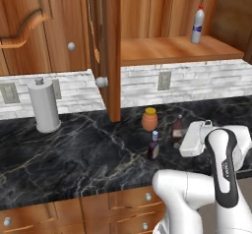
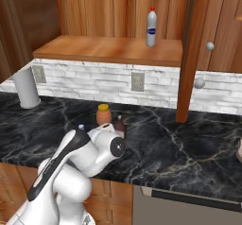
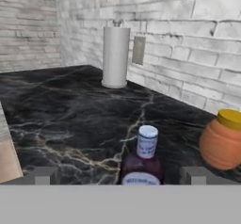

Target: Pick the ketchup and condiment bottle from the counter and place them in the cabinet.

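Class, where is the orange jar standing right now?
In the left base view the orange jar stands on the counter, left of the ketchup, behind the condiment bottle.

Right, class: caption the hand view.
Open gripper straddles the condiment bottle, orange jar beside, paper towel roll beyond.

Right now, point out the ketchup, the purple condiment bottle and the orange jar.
ketchup (image 1: 177, 128), left base view, on its body.
condiment bottle (image 3: 147, 142), hand view, on its neck.
orange jar (image 1: 149, 120), left base view, on its belly.

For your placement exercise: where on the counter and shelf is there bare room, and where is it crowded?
Counter: bare between paper towel roll and jar. Shelf: bare left of the white bottle. Crowded: jar, ketchup, condiment bottle and open gripper cluster together.
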